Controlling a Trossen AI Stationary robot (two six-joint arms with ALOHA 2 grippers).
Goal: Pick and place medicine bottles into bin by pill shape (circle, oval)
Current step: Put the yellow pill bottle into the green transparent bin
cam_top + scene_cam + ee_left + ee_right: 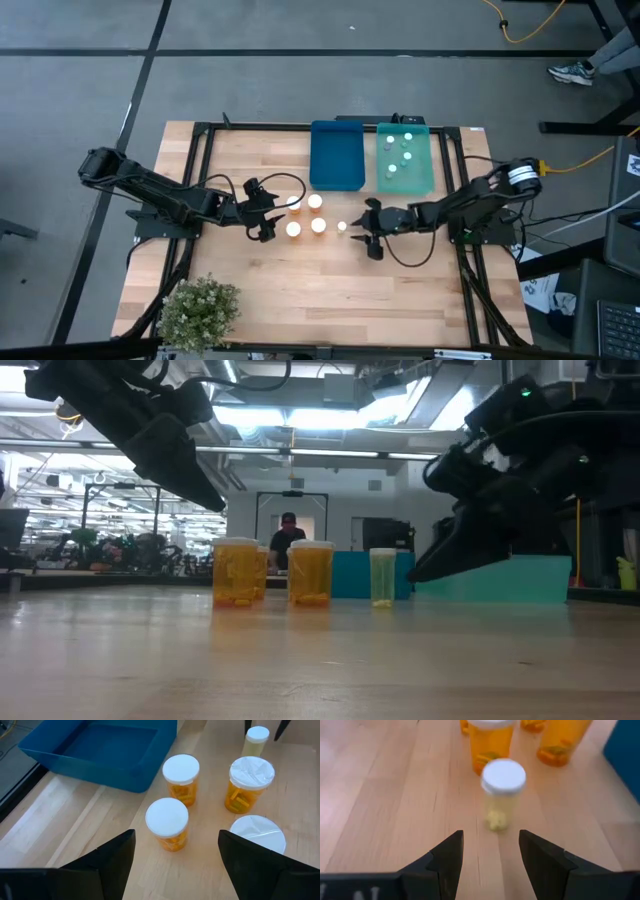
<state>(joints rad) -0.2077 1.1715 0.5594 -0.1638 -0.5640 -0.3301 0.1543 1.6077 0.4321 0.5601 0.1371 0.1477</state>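
Four orange bottles (305, 214) with white caps stand close together in the middle of the wooden table (300, 290). Yellow pills show at the bottom of them in the low view. Just to their right stands one small pale bottle (341, 226), also upright, with a few pale pills inside. The left gripper (268, 214) hangs just left of the orange bottles. Its two dark fingers (112, 857) are spread wide apart and hold nothing. The right gripper (366, 231) is just right of the small pale bottle and points at it. Its fingers (447, 857) are apart too, and the bottle sits a little way in front of them, not between them. At the far side of the table lie two trays side by side. The dark blue tray (336, 178) on the left has no bottles in it. The teal green tray (428, 170) on the right holds several small pale bottles (400, 154). A small green plant (199, 309) stands at the near left corner of the table. Far off in the room behind, a person (288, 538) can be seen.
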